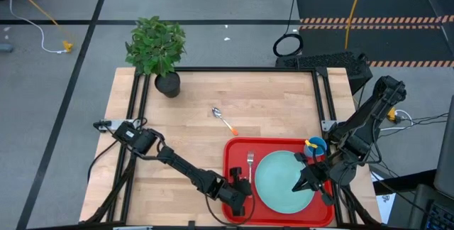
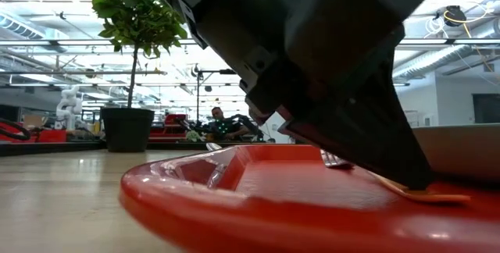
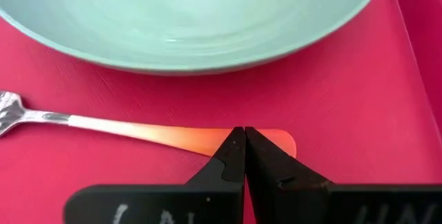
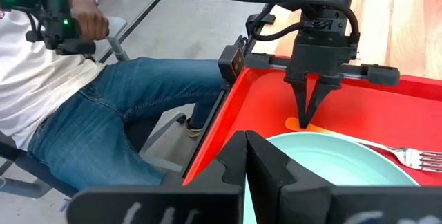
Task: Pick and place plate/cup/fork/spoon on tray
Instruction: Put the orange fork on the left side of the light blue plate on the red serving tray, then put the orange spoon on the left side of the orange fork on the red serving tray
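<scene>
Left tool [image 3: 244, 135]: clenched empty, tips on fork [image 3: 138, 131] handle end on tray [image 3: 387, 134]; spoon [image 1: 224, 120] remains; lift straight, sparing plate [image 3: 186, 16].

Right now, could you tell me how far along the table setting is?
Done: plate and cup sit on the tray. In hand: nothing; the left end effector is shut, its tips on the fork's handle, which lies on the tray beside the plate. Left: the spoon lies on the table. The right end effector waits over the plate.
</scene>
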Tool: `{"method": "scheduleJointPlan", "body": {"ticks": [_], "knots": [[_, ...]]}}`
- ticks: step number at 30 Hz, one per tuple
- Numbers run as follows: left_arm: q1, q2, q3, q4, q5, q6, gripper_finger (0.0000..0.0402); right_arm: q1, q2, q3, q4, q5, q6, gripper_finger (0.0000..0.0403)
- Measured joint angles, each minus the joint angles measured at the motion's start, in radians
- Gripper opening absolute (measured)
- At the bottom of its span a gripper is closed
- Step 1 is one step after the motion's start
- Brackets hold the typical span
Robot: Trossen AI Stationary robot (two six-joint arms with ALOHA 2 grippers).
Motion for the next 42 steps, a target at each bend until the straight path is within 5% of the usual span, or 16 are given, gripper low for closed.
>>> {"method": "scheduleJointPlan", "body": {"ticks": [19, 24, 33, 42], "knots": [[-0.005, -0.138, 0.004, 0.027, 0.002, 0.118, 0.0003, 0.0, 0.0, 0.0, 0.0, 0.0, 0.0, 0.0], [0.008, -0.228, 0.004, -0.174, -0.117, 0.166, 0.0003, 0.0, 0.0, 0.0, 0.0, 0.0, 0.0, 0.0], [0.142, -0.321, 0.005, -0.493, -0.252, 0.043, 0.0005, 0.0, 0.0, 0.0, 0.0, 0.002, 0.008, 0.0], [0.346, -0.322, -0.059, -0.53, -0.28, -0.188, 0.0043, 0.0, 0.0, 0.0, 0.0, 0.004, 0.008, 0.0]]}}
